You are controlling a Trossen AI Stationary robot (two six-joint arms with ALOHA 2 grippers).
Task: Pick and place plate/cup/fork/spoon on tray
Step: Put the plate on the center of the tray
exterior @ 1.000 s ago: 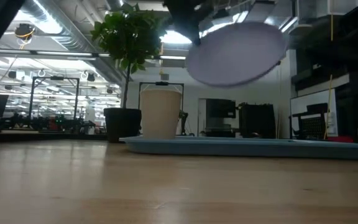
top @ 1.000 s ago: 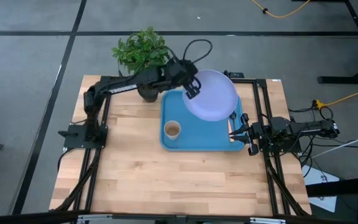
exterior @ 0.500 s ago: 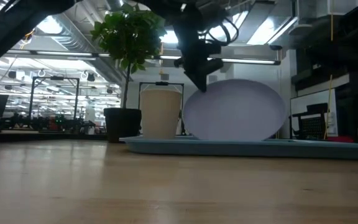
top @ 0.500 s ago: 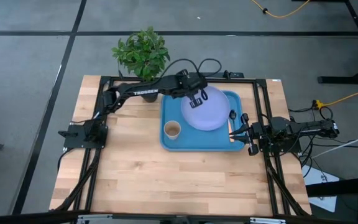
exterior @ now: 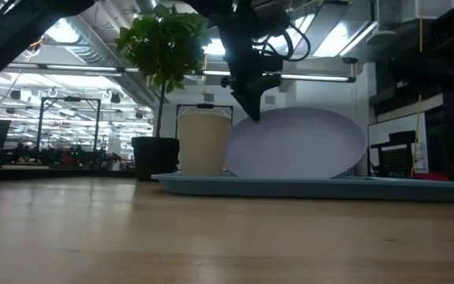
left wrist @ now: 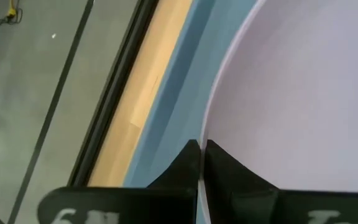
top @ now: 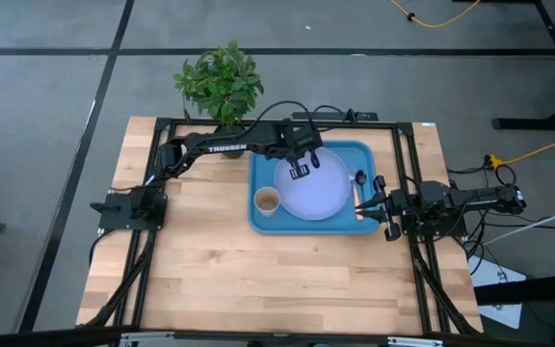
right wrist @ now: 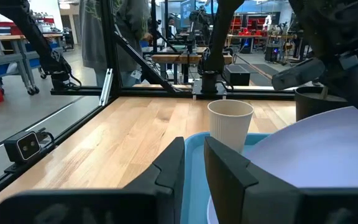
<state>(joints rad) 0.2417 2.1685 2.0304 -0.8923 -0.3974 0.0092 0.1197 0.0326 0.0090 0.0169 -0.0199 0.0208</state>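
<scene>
The pale lavender plate (top: pixel 314 188) stands tilted in the blue tray (top: pixel 258 224), its low edge on the tray floor. My left gripper (top: pixel 303 171) is shut on the plate's far rim and also shows in the low view (exterior: pixel 251 110). The tan cup (top: pixel 267 200) stands upright in the tray's near left corner. The spoon (top: pixel 359 179) lies in the tray to the right of the plate. My right gripper (top: pixel 369 203) waits at the tray's right rim, with a narrow gap between its fingers (right wrist: pixel 173 168). My left gripper pinches the plate's rim (left wrist: pixel 205 134) on its far left side between its two fingers, one on each face. The fingers come from above, pointing down. The plate is tilted (exterior: pixel 298 146), with the held rim raised and the opposite edge resting in the tray.
A potted plant (top: pixel 222 82) stands at the table's far edge, left of the tray. A pale wooden utensil (top: pixel 357 202) lies along the tray's right rim. Black frame rails (top: pixel 152 241) run along both sides. Bare wood (top: pixel 277 280) lies near the front edge.
My left gripper has come down and toward the table's near edge with the plate. The plate was lifted clear over the tray's far right corner. Now its low edge rests in the tray, and it has tipped flatter over the last half second.
</scene>
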